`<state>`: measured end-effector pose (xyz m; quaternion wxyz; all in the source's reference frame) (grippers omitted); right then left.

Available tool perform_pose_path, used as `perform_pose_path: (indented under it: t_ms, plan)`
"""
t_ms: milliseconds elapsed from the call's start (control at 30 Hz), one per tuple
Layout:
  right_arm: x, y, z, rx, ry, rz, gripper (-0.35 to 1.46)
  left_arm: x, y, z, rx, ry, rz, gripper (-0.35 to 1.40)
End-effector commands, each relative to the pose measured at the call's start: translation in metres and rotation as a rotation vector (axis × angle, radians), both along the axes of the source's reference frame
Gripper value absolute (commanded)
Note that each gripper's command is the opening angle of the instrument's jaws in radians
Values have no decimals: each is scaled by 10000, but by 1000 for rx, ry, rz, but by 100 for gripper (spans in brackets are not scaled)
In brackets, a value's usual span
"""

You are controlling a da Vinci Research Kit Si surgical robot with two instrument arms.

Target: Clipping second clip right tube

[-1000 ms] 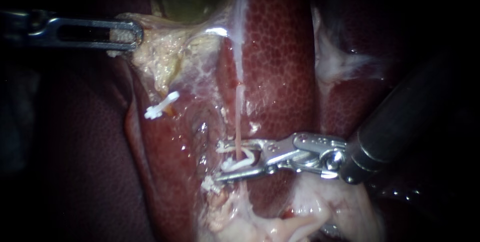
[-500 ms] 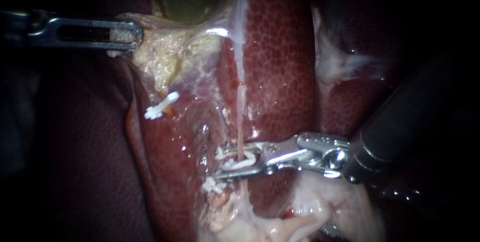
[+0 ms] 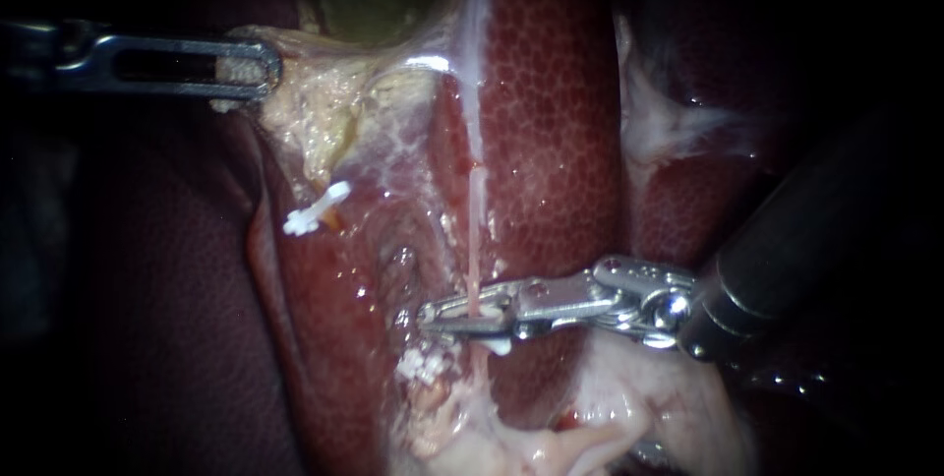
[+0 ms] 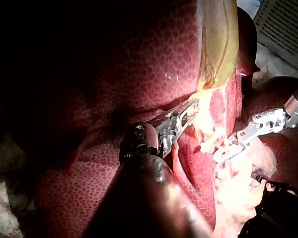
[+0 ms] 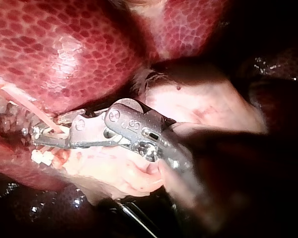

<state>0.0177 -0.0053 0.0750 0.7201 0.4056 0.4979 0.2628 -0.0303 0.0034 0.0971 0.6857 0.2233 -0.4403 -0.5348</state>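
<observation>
Liver point(image 3: 551, 92) backdrop; left instrument point(image 3: 258, 68), hand grasping pale tissue point(image 3: 305, 112), tensions right tube point(image 3: 475, 210); right instrument point(image 3: 438, 317), hand clenched on second clip point(image 3: 499, 346) around that tube, beside another clip point(image 3: 423, 366).

Left instrument point(image 3: 261, 68) shaft cut by edge; right instrument point(image 3: 433, 319) shaft blurred, dark.

The right instrument's end effector point(image 3: 431, 321) has closed onto the right tube point(image 3: 474, 240).
</observation>
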Motion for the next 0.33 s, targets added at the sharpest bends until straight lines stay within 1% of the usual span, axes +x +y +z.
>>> perform_pose_path:
  t_ms: [33,300,333]
  plan:
    - [0,0,0,1,1,-1,-35,0,0,0,0,0,0,-35]
    - [-1,0,1,0,2,-3,-35,0,0,0,0,0,0,-35]
    - [-1,0,1,-2,-1,2,-22,0,0,0,0,0,0,-35]
